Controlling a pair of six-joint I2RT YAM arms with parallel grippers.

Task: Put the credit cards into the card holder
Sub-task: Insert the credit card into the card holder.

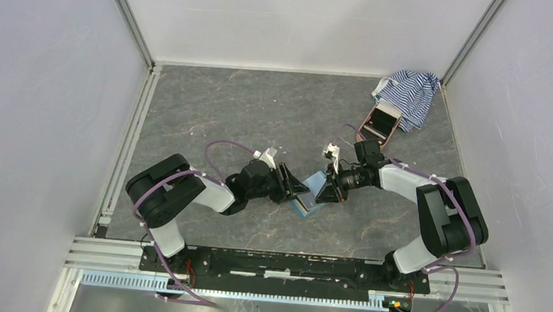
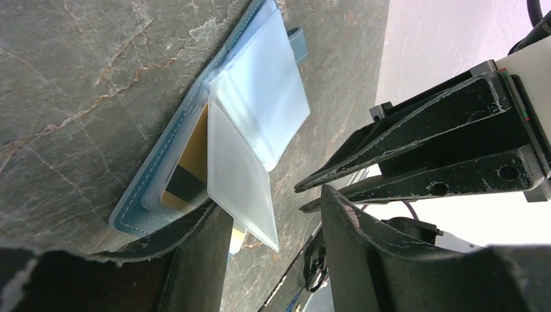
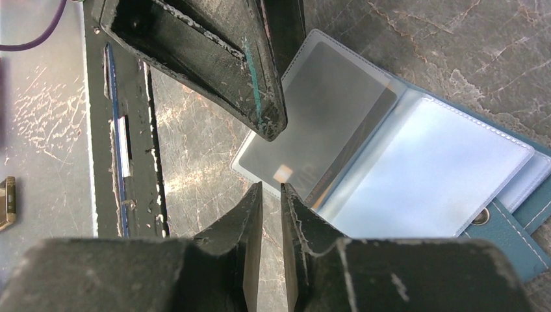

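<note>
The card holder [image 1: 313, 197] lies open on the marble floor between both arms, teal outside [image 2: 140, 195] with clear sleeves fanned out [image 3: 429, 166]. A tan-gold credit card [image 2: 190, 170] with a dark stripe sits in a lower sleeve. It shows greyish through the frosted plastic [image 3: 325, 117]. My left gripper [image 1: 291, 189] is open at the holder's near edge [image 2: 269, 201], with one finger [image 2: 195, 260] over the teal cover and a raised sleeve between its jaws. My right gripper [image 1: 328, 192] hovers by the sleeve's corner [image 3: 271, 190], with only a narrow empty gap between its jaws.
A blue-white striped cloth [image 1: 409, 92] and a pink case [image 1: 380, 122] lie at the back right corner. White walls enclose the floor on three sides. A metal rail [image 1: 287, 265] runs along the near edge.
</note>
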